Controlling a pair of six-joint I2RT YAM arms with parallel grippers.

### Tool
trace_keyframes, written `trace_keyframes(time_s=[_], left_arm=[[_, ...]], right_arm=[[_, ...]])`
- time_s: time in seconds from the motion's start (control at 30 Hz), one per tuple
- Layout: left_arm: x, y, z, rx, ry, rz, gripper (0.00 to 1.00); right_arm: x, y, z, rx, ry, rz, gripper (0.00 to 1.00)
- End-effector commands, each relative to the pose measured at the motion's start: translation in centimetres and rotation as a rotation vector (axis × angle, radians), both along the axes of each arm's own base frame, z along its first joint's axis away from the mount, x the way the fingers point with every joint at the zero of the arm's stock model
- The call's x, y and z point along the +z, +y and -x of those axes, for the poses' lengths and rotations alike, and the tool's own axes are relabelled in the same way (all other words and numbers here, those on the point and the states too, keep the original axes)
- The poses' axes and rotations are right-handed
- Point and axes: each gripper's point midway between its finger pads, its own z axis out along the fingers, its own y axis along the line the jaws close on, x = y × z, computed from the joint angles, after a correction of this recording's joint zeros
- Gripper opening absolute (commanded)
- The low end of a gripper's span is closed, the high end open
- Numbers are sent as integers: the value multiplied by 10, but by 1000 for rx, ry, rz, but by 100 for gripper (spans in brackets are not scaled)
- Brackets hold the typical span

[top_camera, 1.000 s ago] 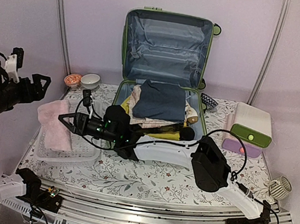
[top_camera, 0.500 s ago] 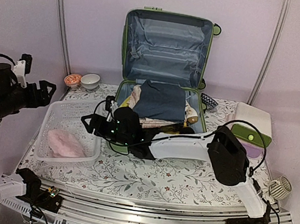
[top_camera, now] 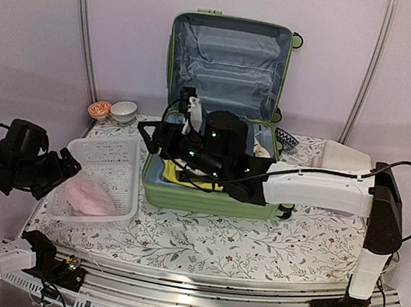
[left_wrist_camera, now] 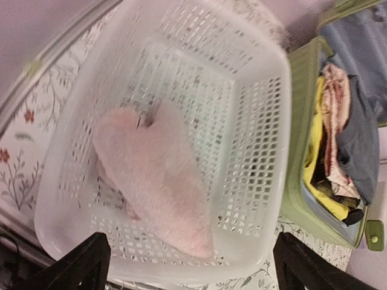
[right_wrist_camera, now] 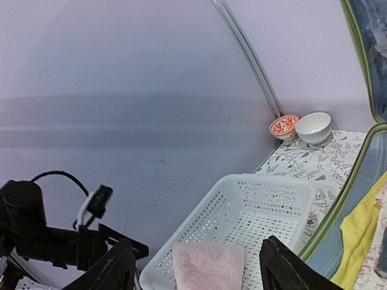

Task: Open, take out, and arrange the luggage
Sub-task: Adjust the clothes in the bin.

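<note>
Since the earlier frame, we saw the right arm swing away from the basket to hang over the suitcase, while the left arm dropped toward the basket's near left corner. Nearest us, the white perforated plastic basket (top_camera: 125, 160) held one pink fluffy towel (top_camera: 88, 196), lying bunched up on its floor. Just beside it, the large light-green hard-shell suitcase (top_camera: 207, 199) lay open on the floral-patterned table (top_camera: 201, 247), its lid upright and showing grey-blue lining. Inside were folded clothes, a yellow piece (left_wrist_camera: 314, 163) and a dark blue one (left_wrist_camera: 363, 145) among them. Farther back, by the wall, a small orange-patterned bowl (top_camera: 100, 109) and a plain white bowl (top_camera: 124, 110) stood side by side. The left gripper (left_wrist_camera: 193, 260) hovered at the basket's left rim, its fingers spread wide and empty. The right gripper (right_wrist_camera: 196, 254), above the suitcase's left edge, was likewise parted and held nothing.
</note>
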Motion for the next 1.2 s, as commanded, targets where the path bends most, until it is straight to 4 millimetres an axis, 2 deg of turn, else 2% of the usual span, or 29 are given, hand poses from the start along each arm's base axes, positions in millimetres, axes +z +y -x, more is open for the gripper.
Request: trace_keyframes(time_s=[0.0, 0.1, 0.2, 0.3, 0.43, 0.53, 0.7, 0.8, 0.9, 0.93, 1.0, 1.13, 1.17], left_arm=[[-62, -9, 28, 176, 270, 202, 94], [-79, -24, 27, 199, 292, 316, 82], [-87, -18, 25, 282, 276, 350, 76], [-87, -12, 16, 325, 232, 342, 74], [-98, -22, 2, 320, 251, 354, 74], [-103, -22, -5, 339, 269, 324, 65], [-108, -17, -16, 389, 260, 296, 56], [-115, -15, -20, 418, 268, 286, 46], [-118, -13, -24, 438, 280, 257, 43], [-119, -12, -25, 444, 284, 246, 41], [-119, -10, -29, 455, 283, 222, 31], [-114, 0, -39, 468, 253, 138, 0], [-110, 2, -44, 458, 240, 107, 0]], right_arm=[[19, -32, -1, -85, -80, 34, 72], [28, -46, 1, -107, -103, 35, 72], [37, -58, 6, -113, -125, 31, 72], [47, -72, 12, -118, -144, 22, 72], [51, -86, 17, -123, -158, 23, 71], [54, -96, 21, -130, -165, 21, 71], [56, -110, 22, -163, -178, 28, 70], [57, -116, 21, -176, -184, 31, 69], [63, -121, 21, -182, -188, 20, 68], [59, -122, 20, -183, -185, 28, 68], [55, -125, 20, -186, -183, 36, 67], [54, -130, 21, -194, -181, 38, 66], [54, -132, 20, -199, -180, 39, 66]])
